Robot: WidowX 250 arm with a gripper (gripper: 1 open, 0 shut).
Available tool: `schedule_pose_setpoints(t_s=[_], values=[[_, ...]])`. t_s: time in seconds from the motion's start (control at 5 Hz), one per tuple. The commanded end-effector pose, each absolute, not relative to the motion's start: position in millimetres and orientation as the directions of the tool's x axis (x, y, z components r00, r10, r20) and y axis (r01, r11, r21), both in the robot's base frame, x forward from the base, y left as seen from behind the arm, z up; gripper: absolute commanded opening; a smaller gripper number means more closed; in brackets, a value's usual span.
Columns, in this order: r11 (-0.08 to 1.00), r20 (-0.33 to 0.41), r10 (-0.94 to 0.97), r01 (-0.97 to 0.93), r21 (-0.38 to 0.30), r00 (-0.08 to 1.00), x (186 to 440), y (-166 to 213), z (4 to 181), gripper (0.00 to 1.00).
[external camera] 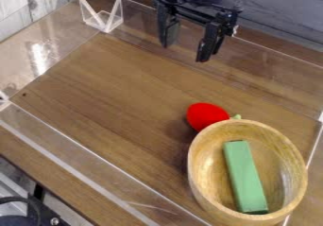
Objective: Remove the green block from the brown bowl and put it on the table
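The green block [245, 176], a long flat light green bar, lies inside the brown bowl [206, 178], a wide tan wooden bowl at the lower right of the camera view. My gripper [186, 43] hangs at the top centre over the table [113, 97], pointing down, far up and to the left of the bowl. Its two dark fingers stand apart with nothing between them.
A red rounded object [207, 115] rests on the table just beyond the bowl's far rim. Clear plastic walls edge the tabletop, with a folded clear piece [101, 14] at the back left.
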State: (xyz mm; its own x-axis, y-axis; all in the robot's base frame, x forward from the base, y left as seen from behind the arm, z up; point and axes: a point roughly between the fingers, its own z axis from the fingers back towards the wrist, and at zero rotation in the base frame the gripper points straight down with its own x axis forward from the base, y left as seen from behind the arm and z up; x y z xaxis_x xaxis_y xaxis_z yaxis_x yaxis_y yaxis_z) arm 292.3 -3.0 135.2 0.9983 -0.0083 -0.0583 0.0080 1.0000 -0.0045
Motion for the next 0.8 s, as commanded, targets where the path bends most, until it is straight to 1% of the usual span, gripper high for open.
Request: schedule_pose_setpoints(t_s=[0.0, 0.2, 0.4, 0.6], values=[[1.000, -0.087, 0.001, -0.003, -0.017, 0.996, 280.6, -15.5, 119.8, 1.00], [0.996, -0.100, 0.077, -0.082, -0.047, 0.992, 265.2, -49.3, 109.9, 1.00], [0.982, -0.094, 0.171, -0.177, -0.061, 0.981, 253.7, -86.8, 105.1, 1.00], [0.946, -0.074, 0.311, -0.316, -0.078, 0.948, 237.3, -104.6, 96.4, 1.00]])
